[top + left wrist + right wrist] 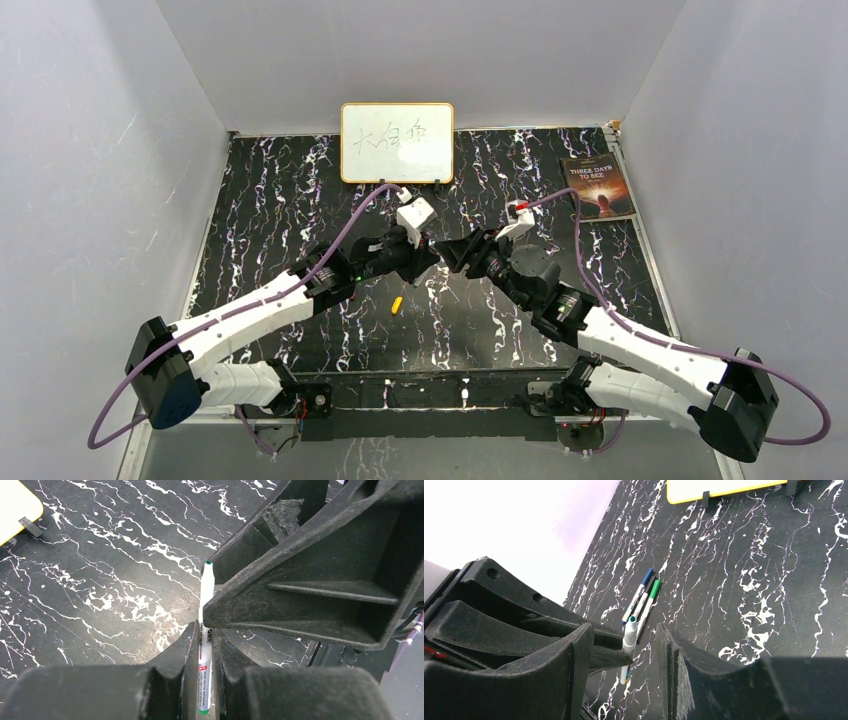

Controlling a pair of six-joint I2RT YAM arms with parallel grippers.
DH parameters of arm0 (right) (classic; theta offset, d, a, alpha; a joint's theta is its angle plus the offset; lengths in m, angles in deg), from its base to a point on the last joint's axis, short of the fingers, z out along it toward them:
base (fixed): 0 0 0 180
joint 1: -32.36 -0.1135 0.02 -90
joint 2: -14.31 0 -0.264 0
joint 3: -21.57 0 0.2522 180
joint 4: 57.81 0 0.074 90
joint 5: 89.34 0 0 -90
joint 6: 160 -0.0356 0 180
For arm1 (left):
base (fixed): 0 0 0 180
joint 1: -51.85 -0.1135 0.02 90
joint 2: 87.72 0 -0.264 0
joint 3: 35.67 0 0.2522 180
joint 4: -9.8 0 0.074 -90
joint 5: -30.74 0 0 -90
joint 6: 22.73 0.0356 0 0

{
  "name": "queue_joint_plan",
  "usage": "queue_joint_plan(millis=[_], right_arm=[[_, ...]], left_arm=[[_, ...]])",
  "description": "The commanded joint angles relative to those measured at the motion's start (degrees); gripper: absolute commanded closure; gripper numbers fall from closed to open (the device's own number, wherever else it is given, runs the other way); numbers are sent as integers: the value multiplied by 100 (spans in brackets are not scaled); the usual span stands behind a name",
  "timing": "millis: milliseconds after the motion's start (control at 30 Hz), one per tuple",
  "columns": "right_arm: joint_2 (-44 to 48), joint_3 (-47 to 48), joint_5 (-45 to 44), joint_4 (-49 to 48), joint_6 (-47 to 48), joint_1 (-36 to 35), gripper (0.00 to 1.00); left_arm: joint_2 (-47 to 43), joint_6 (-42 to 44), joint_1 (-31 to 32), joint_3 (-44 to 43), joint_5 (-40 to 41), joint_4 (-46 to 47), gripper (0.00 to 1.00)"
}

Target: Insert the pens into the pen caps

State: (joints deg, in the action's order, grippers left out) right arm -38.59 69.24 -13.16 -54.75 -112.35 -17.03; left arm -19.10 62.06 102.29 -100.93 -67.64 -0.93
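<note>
My left gripper (205, 630) is shut on a white pen (205, 605) with a bare green tip, held above the table. It meets my right gripper (450, 250) at mid-table in the top view. My right gripper (624, 627) is open and holds nothing. Its fingers (300, 595) stand on either side of the pen's tip (631, 620), which is about midway between them. Three more pens (640, 602) lie side by side on the table beyond, with a blue cap (647, 575), a dark cap and a green cap (654, 587) on them. A yellow cap (397, 303) lies loose in front of the left gripper.
A yellow-framed whiteboard (397, 142) stands at the back edge of the black marbled table (280, 200). A book (600, 187) lies at the back right. Grey walls close in the left, right and back sides.
</note>
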Motion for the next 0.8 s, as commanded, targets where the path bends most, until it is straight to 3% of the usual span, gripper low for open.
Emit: queue_joint_plan(millis=[0,100,300,400,467,600,633,700,767], right_arm=[[-33,151,-122,-396,71,11,54],[-82,179,-154,-403,82,18,55],[-136,178,-95,-384,19,18,71],[-131,174,22,-432,104,22,83],[-166,221,108,-415,188,17,100],[-149,274,218,-423,204,19,100],[-116,274,200,-430,188,17,100],[-40,266,149,-462,159,17,100],[22,279,184,-487,175,19,100]], left_arm=[[-81,-58,61,-89,-225,143,100],[-93,-80,73,-88,-256,182,100],[-194,-142,72,-104,-5,242,100],[-202,-177,72,-112,133,280,100],[-166,-194,77,-117,130,315,100],[-75,-255,72,-121,66,397,100],[-55,-259,76,-127,37,393,98],[-54,-265,75,-124,-46,414,77],[-82,-270,77,-89,-154,422,64]])
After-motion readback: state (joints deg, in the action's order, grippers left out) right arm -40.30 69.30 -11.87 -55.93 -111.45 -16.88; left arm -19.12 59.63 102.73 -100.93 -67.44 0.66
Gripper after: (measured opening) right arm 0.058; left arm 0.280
